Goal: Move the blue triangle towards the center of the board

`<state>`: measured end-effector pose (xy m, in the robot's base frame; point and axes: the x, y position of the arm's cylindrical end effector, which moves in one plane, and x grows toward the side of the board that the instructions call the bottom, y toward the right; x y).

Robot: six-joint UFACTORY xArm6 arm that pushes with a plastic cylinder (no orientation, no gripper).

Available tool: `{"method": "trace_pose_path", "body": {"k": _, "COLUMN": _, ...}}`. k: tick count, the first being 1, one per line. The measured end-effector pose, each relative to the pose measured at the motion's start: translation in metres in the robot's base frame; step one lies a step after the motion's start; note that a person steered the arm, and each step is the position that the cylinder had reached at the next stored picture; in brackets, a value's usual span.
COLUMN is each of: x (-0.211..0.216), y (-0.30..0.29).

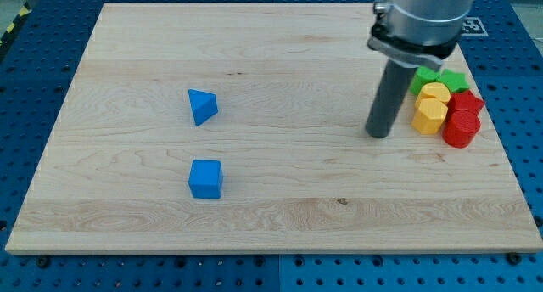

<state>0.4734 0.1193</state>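
A pale wooden board [280,216] lay on a blue perforated table [526,122], seen from slightly above. The blue triangle [202,105], a wedge-shaped block, sat on the left half of the board, left of the board's centre and a little toward the far side. A blue cube [205,178] stood nearer to the viewer, almost directly in front of the triangle and clearly apart from it.

The arm [424,20] entered from the far right corner and ended in a straight dark rod; the arm bore no claw, so nothing was gripped or held. My tip [377,135] rested on the board on the right half, well apart from both blue blocks and far to the right of the triangle.

Just to the right of the tip a tight cluster of blocks sat near the right edge. Two yellow blocks [432,108], rounded or many-sided in outline, lay closest to the tip, one behind the other. Two red blocks [462,122] of similar build touched them on the right. Two green blocks [441,77] lay at the far side of the cluster, one partly hidden by the rod's collar, its shape not clear
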Motion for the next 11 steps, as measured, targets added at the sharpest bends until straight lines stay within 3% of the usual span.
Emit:
{"method": "trace_pose_path", "body": {"k": 2, "x": 0.000, "y": -0.072}}
{"method": "trace_pose_path", "body": {"k": 5, "x": 0.000, "y": -0.123}}
{"method": "trace_pose_path", "body": {"k": 8, "x": 0.000, "y": -0.216}}
{"method": "trace_pose_path", "body": {"k": 11, "x": 0.000, "y": -0.241}}
